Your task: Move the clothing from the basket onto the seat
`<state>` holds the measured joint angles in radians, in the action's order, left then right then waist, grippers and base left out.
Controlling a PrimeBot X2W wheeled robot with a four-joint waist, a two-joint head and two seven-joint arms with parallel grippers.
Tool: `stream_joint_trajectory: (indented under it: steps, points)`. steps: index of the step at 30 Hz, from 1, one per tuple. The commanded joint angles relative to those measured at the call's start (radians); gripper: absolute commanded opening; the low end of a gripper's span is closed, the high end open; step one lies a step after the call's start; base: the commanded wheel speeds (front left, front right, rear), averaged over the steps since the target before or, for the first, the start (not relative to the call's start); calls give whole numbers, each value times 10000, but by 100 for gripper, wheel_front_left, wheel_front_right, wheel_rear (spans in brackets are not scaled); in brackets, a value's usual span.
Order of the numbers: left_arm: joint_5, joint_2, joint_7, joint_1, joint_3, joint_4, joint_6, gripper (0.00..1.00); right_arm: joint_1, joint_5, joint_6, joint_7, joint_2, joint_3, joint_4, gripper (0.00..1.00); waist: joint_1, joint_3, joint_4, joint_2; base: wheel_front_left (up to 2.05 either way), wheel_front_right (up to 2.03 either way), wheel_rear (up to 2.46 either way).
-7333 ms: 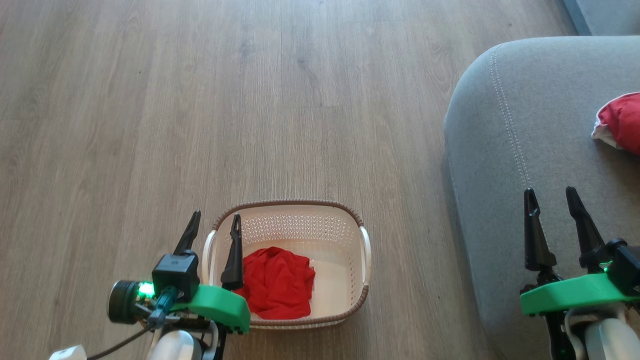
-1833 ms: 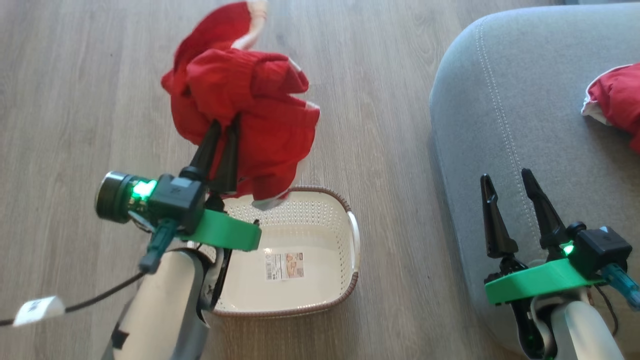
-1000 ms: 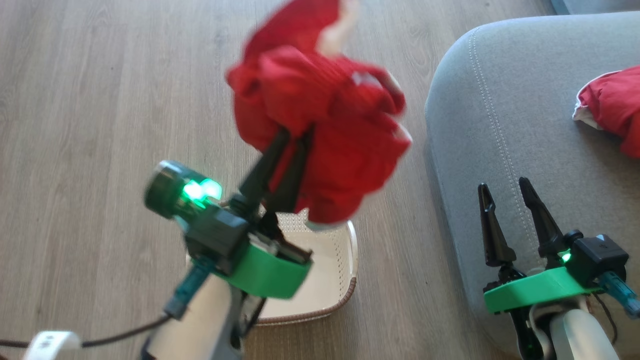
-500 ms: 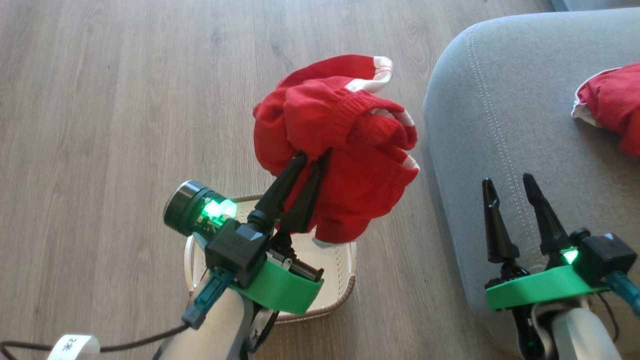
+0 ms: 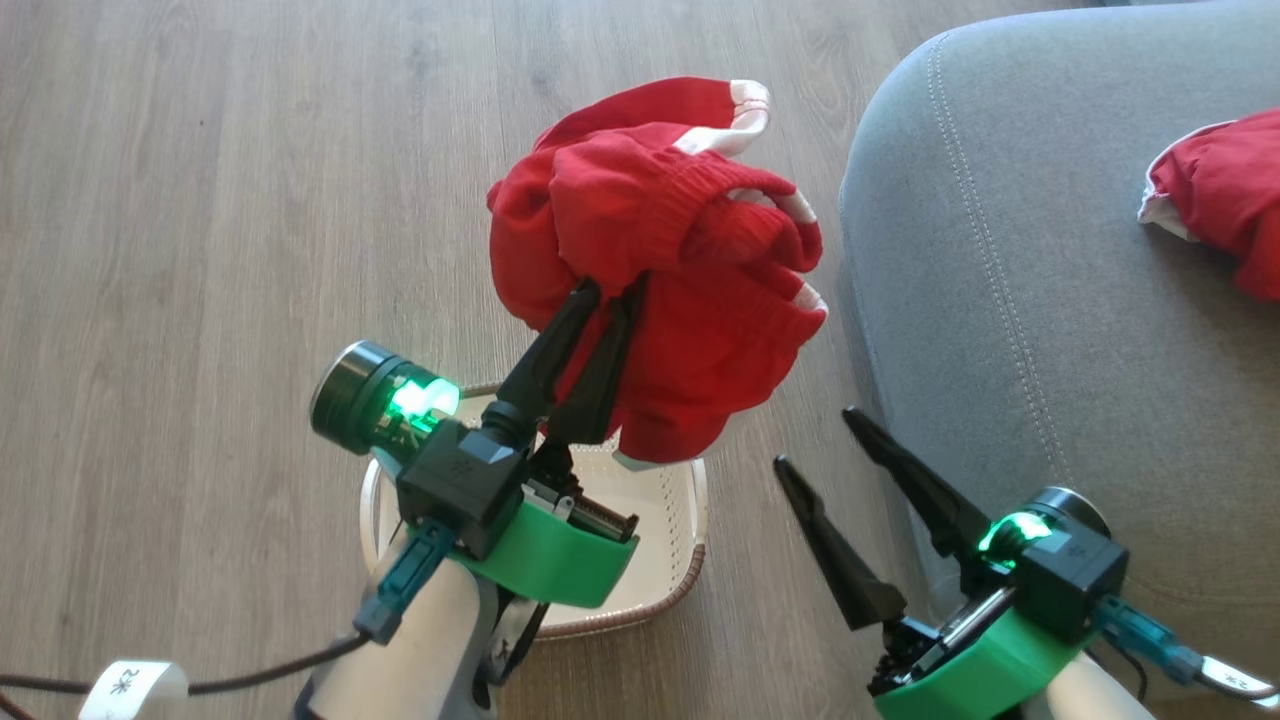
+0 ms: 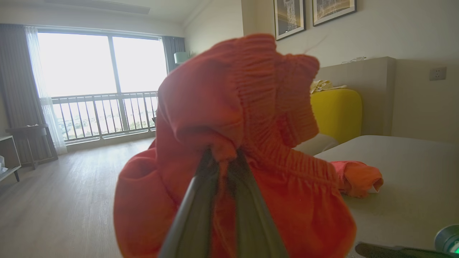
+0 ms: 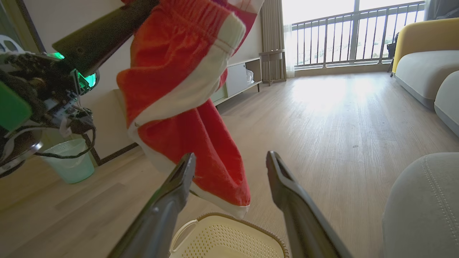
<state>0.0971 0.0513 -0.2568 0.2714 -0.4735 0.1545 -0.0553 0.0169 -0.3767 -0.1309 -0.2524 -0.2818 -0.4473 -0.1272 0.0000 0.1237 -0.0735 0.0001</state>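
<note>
My left gripper is shut on a bunched red and white piece of clothing and holds it in the air above the basket, left of the seat. In the left wrist view the fingers pinch the fabric. A second red piece lies on the seat's right side. My right gripper is open, tilted left, between the basket and the seat's edge. In the right wrist view its fingers stand apart just below the hanging cloth, above the cream basket.
Wood floor spreads to the left and ahead. A pale green bin stands by the wall, and a low cabinet beyond it. A yellow-backed sofa stands behind the seat.
My right gripper has swung left off the seat and tilted toward the hanging clothing. The left gripper holds the clothing almost where it was, slightly higher.
</note>
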Motion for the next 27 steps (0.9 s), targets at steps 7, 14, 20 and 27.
stream_joint_trajectory:
  steps: [7,14,20,27]
  points:
    - [-168,-10,-49,483,110,396,101,0,738,85,2,-93,-142,-494,-385,100,0,35,100,-1,0,0,0]
    - [-131,-10,-49,509,-476,454,181,0,1137,63,2,-94,-106,-727,-226,100,0,28,277,-1,0,0,0]
    - [-23,-10,-49,540,-988,384,264,0,1536,142,2,-94,-179,-1131,-223,100,0,45,346,-1,0,0,0]
    - [192,-11,-49,544,-1555,175,496,0,1963,495,2,-94,-271,-1561,-67,100,0,69,384,-1,0,0,0]
